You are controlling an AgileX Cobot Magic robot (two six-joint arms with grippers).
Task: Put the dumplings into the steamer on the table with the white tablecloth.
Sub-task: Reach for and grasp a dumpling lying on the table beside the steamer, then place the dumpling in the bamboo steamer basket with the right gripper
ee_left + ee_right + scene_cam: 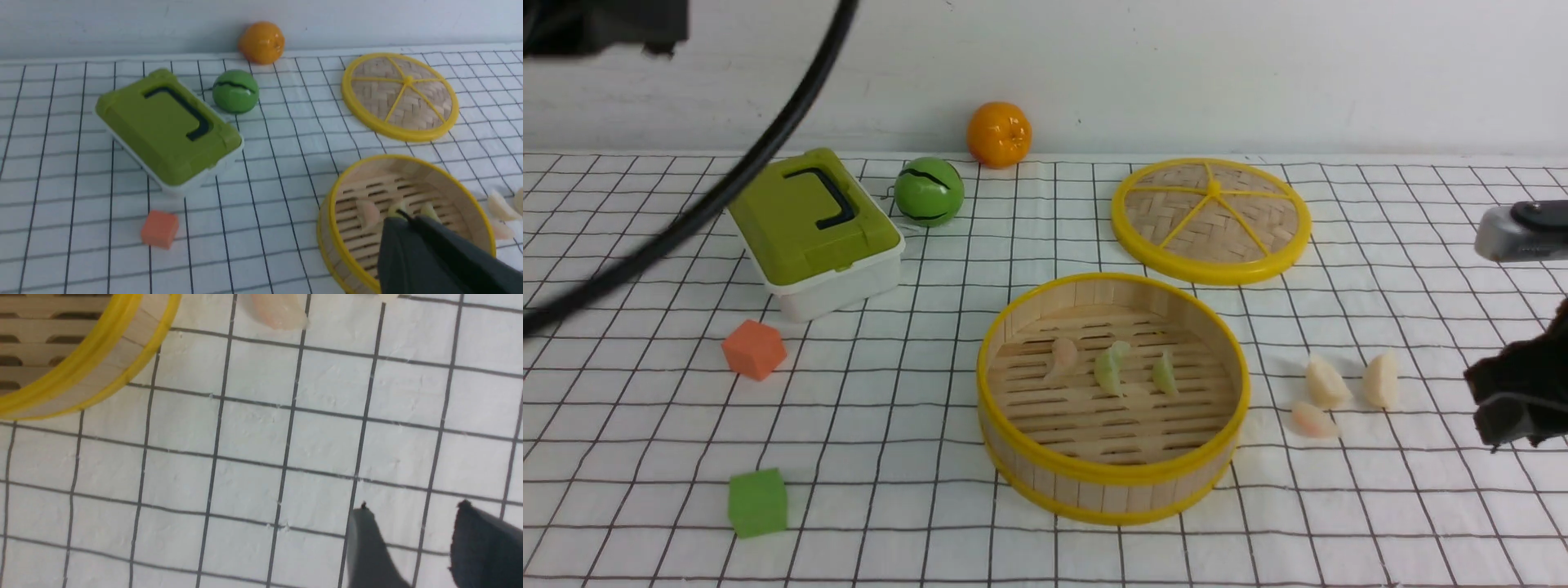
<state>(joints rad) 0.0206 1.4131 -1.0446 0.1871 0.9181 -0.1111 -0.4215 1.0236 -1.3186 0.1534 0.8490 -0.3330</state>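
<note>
The steamer (1112,482) stands on the white tablecloth (915,408) that covers the surface, a little right of the middle in the front view. Three of the dumplings lie on its slatted floor: a pinkish dumpling (1063,357) on the left, a pale green dumpling (1110,367) in the middle and a second green dumpling (1165,372) just right of it. The other three lie on the cloth to the right of the steamer, near it but not touching. Two of these, a cream-white dumpling (1326,381) and another cream-white dumpling (1380,380), are side by side. A second pinkish dumpling (1312,420) lies in front of them, closest to the steamer wall.

The left pincer (403,215) has its fingers pressed together and holds nothing. In its wrist view the tips appear over the steamer floor (how high above it, I cannot tell). The right pincer (412,512) has its fingers clearly apart, with only bare cloth between them, so it grips nothing. In the front view it is at the right edge, beyond the loose dumplings.

Behind the steamer lies the woven lid (1211,219) with yellow spokes. On the left side are a green box (814,229) with a dark handle, a green ball (929,191), an orange (999,134), an orange cube (754,349) and a green cube (757,501). A black cable (727,192) crosses the upper left of the front view.
</note>
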